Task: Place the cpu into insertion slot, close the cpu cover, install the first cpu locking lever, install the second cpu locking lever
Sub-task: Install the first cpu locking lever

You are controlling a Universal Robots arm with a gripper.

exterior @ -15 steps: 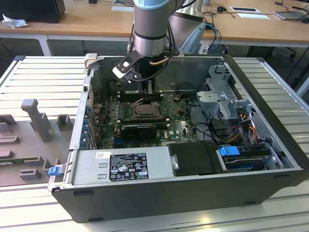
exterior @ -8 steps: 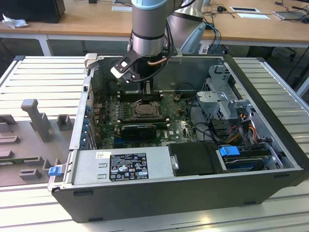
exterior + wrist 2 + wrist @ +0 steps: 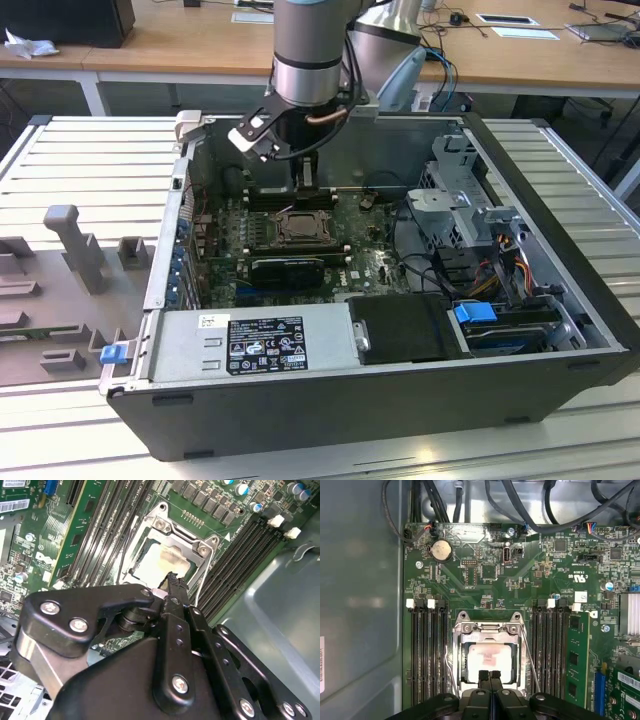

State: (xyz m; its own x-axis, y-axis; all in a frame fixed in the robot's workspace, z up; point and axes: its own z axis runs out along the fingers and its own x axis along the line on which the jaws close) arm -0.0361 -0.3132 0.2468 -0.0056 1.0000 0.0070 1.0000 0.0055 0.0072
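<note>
Got the tool (image 3: 490, 674) clenched shut right by the cpu cover (image 3: 487, 628). Shows the cpu (image 3: 489, 656) seated in the insertion slot (image 3: 461, 665) (cover down on it).

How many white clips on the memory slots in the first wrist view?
4: two clips beside the socket on one side, two on the other. More may hide behind the gripper.

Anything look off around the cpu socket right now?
Mostly fine: the cpu sits square under the cpu cover, with no damage visible. One oddity in the first wrist view: a thin wire lever slants away from the cover's edge, so it looks unlatched.
</note>
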